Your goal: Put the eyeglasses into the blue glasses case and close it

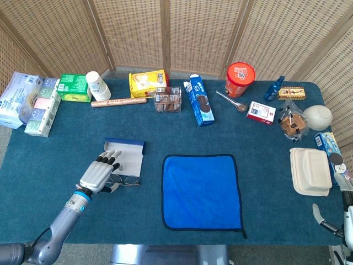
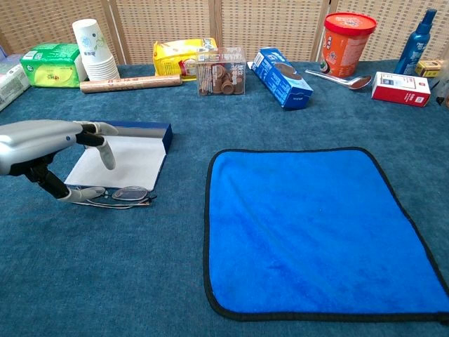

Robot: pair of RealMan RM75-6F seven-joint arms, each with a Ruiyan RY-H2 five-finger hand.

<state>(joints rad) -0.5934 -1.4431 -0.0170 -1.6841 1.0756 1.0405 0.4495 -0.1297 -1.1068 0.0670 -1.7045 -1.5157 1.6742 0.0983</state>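
— What's the surface?
— A table [image 1: 259, 143] under dark teal cloth.
— What lies on it?
— A blue mat [image 1: 202, 191] at centre; the open case [image 1: 126, 155] and eyeglasses [image 2: 116, 195] at nine o'clock; boxes, cups [image 1: 97, 85] and a red tub [image 1: 240, 79] along twelve o'clock.

Count: one eyeglasses [image 2: 112, 196], one blue glasses case [image 2: 130, 147], one blue cloth [image 1: 202, 191], two hands: left hand [image 1: 99, 174], right hand [image 1: 346, 212].
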